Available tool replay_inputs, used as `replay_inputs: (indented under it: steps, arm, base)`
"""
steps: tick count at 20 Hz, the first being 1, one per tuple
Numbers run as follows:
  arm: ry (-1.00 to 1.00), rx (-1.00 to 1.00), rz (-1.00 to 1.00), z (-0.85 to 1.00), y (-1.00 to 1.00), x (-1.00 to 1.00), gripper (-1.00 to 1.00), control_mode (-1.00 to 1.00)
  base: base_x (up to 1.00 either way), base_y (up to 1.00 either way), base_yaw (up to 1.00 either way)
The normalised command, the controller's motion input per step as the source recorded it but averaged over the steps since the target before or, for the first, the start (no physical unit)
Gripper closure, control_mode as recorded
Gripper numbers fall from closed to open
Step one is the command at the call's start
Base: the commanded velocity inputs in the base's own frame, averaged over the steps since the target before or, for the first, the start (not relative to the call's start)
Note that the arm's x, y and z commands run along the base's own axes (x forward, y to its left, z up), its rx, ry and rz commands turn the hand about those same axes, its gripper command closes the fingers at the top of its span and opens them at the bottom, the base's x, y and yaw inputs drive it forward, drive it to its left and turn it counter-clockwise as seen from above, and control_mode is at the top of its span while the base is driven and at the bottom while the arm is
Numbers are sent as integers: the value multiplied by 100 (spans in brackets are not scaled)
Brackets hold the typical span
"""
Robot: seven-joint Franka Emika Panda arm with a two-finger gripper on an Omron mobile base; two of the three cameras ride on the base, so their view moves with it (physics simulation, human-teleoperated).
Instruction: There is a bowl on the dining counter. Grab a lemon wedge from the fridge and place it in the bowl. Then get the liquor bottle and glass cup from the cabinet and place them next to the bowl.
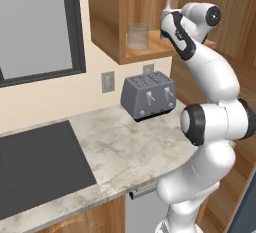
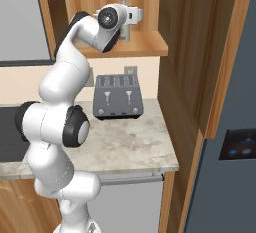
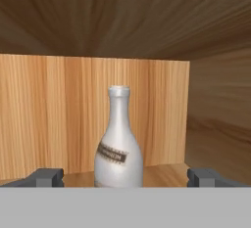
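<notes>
Reaching into the cabinet with jaws spread wide and nothing between them; liquor bottle dead ahead of the gripper in the hand view, centred between the two finger tips though seemingly a little beyond them, so not yet enclosed; long axis upright, neck at top, label across the belly; a straight push forward along the shelf looks to be what the grasp calls for, then a squeeze on the body below the neck.

Left to right in the left base view: dark cooktop set in the marbled worktop; wall socket; glass cup standing on the cabinet shelf, left of the bottle and apart from it; grey toaster below on the worktop; then the white arm, wrist level with the shelf, hiding most of the bottle save the neck. Further right, in the right base view, brown side panelling and the fridge with its blue-lit panel. Gap from tips to bottle hard to judge, probably small.
</notes>
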Motion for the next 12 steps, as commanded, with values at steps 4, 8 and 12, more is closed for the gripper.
replay_inputs:
  steps: [4, 8, 12]
  arm:
    - [3, 0, 0, -4, 0, 23, -100, -100]
    - [2, 0, 0, -4, 1, 23, -100, -100]
    - [3, 0, 0, -3, 1, 23, -100, -100]
  base:
    - [0, 0, 0]
    - [0, 0, 0]
    - [0, 0, 0]
